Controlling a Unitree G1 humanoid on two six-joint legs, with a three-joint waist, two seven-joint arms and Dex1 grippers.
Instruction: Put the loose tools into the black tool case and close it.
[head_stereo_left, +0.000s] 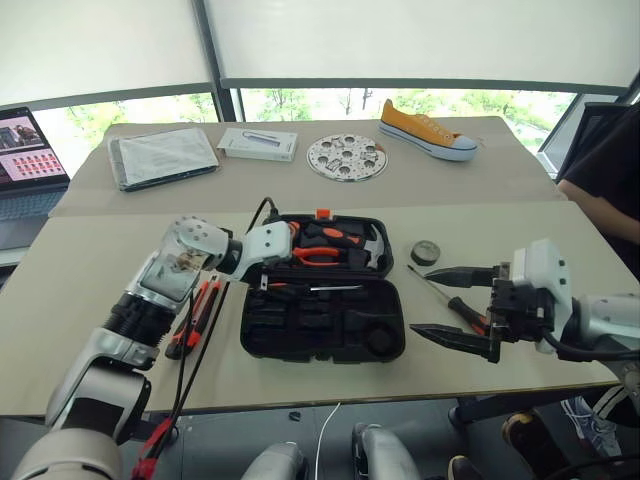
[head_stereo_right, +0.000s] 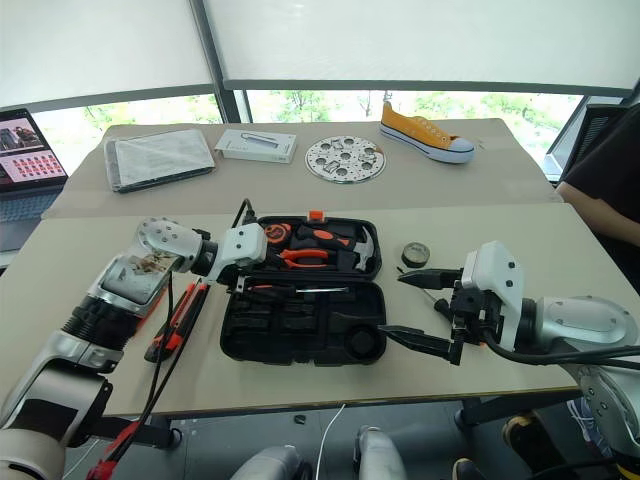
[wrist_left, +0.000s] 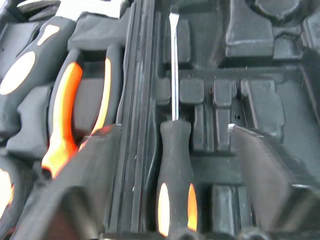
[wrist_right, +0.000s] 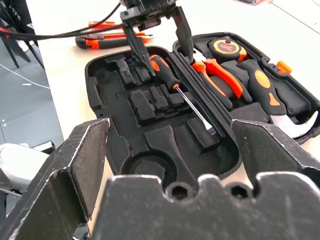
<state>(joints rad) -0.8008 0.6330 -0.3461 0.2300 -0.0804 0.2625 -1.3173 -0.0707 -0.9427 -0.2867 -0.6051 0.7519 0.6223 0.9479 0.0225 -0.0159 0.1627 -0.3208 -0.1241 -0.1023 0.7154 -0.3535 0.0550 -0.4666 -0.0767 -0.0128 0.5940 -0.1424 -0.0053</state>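
My left gripper (wrist_right: 155, 32) stands parted over a screwdriver (wrist_left: 174, 165) lying in the black tool case (head_stereo_left: 322, 325), gripping nothing. My right gripper (head_stereo_left: 455, 305) hangs wide open and empty beside the case.

Daylight comes in through the windows (head_stereo_left: 300, 103) behind the table (head_stereo_left: 90, 300), bright and even, with the glass nearly blown out white and only soft, faint shadows under the case (head_stereo_left: 322, 322). In the left wrist view the orange handles (wrist_left: 62, 117) glare to near white and the near fingers (wrist_left: 270, 175) are blurred, while the screwdriver (wrist_left: 174, 165) shaft is fairly sharp. In the right wrist view the close fingers (wrist_right: 75, 165) are soft-edged and the case behind them is clear.
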